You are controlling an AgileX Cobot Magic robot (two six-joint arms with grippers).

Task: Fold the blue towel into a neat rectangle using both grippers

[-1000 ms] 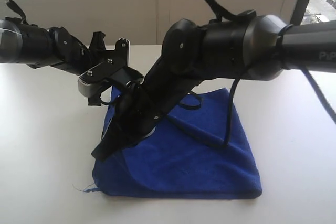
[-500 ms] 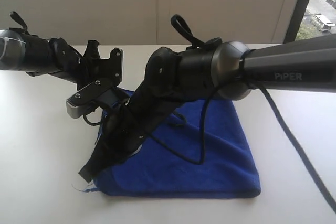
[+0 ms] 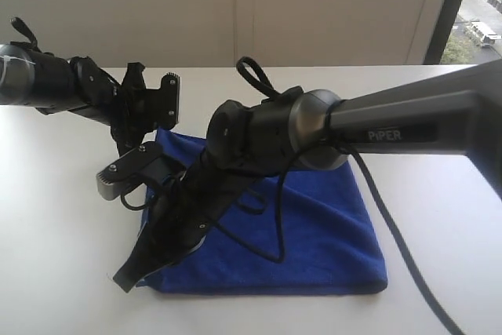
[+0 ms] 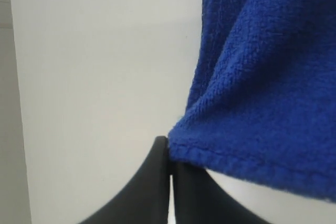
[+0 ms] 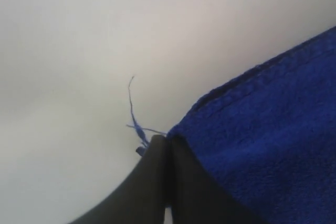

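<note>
Blue towel [image 3: 314,225] folded, long axis unclear | left gripper [image 4: 169,153], right gripper [image 5: 167,148] pinch corners

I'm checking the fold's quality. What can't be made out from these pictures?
Wrist views: frame edges cut off most of the blue towel; whether the shut left end effector or right end effector pinches cloth is unclear.
Exterior view: the right arm hides much of the towel's left edge.

The blue towel [image 3: 314,225], of deep royal-blue plush, is laid folded and mostly flat on the white counter [image 3: 55,256], its near edge straight; its near-left corner is nipped by the right pincer [image 5: 167,142], jaws pressed together; a hemmed edge farther back on the left is nipped likewise by the left pincer [image 4: 169,148].
</note>
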